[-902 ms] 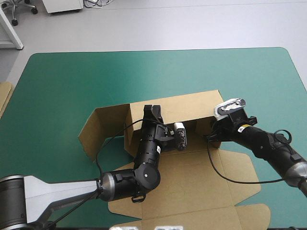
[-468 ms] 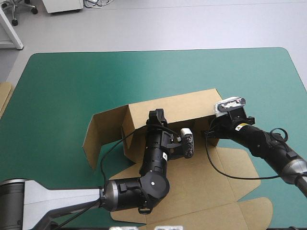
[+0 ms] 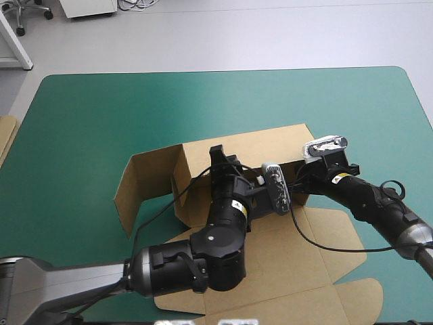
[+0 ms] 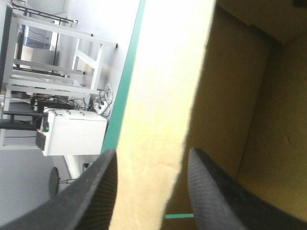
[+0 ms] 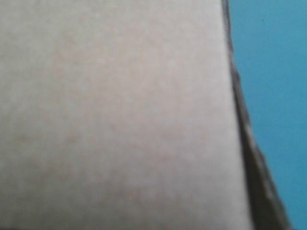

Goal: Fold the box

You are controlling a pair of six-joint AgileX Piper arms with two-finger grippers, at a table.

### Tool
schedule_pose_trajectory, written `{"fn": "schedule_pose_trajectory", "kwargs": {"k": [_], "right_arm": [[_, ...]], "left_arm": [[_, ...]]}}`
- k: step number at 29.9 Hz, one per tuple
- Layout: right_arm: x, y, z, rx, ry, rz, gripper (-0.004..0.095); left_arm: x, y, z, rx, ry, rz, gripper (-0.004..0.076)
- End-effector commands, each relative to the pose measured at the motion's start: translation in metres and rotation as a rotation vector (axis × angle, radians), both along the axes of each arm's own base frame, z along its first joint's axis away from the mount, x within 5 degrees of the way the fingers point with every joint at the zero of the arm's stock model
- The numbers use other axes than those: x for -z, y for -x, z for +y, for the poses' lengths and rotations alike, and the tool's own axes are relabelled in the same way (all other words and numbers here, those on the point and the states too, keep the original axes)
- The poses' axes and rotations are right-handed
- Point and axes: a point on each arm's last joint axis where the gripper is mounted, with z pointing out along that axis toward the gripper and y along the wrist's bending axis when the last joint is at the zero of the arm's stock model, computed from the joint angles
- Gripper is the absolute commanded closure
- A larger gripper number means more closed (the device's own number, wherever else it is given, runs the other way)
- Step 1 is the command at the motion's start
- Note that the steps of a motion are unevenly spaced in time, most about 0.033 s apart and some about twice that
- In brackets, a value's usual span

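Note:
The brown box (image 3: 291, 250) lies in the middle of the table, its base and front flaps flat. Its rear wall (image 3: 250, 145) is raised, and a side flap (image 3: 139, 179) stands out at the left. My left gripper (image 3: 218, 154) is at the wall's top edge near the left corner. In the left wrist view it (image 4: 152, 152) is open and the wall's edge (image 4: 163, 96) runs between the black fingers (image 4: 96, 191). My right gripper (image 3: 302, 181) presses at the wall's right end. Board (image 5: 115, 115) fills the right wrist view.
The teal-green cover (image 3: 101, 115) lies bare beyond and to the left of the box. More brown board (image 3: 7, 139) shows at the table's left edge. In the right wrist view, cover (image 5: 273, 72) shows beside the board's edge.
My left wrist has rolled and shifted a little right along the rear wall. The wall and left flap stand slightly more upright. The right arm has hardly moved.

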Motion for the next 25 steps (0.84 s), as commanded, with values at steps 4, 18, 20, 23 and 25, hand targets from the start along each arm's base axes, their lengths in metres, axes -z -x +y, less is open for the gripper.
{"fn": "schedule_pose_trajectory", "kwargs": {"k": [4, 18, 20, 23, 25], "right_arm": [[-0.016, -0.003, -0.001, 0.04, -0.055, -0.07, 0.0927], [-0.033, -0.003, 0.007, -0.024, -0.081, -0.004, 0.0926], [-0.045, -0.004, 0.009, -0.041, -0.095, 0.003, 0.0926], [-0.065, -0.006, 0.01, -0.043, -0.092, 0.008, 0.0926], [-0.079, -0.007, 0.008, -0.031, -0.061, 0.017, 0.0926]], "left_arm": [[-0.099, -0.014, 0.05, -0.07, 0.31, 0.065, 0.0386], [-0.116, -0.122, 0.182, -0.441, 0.589, 0.293, 0.0396], [-0.111, -0.135, 0.202, -0.472, 0.665, 0.355, 0.0396], [-0.108, -0.149, 0.233, -0.544, 0.739, 0.379, 0.0396], [-0.107, -0.153, 0.256, -0.622, 0.755, 0.36, 0.0396]]}}
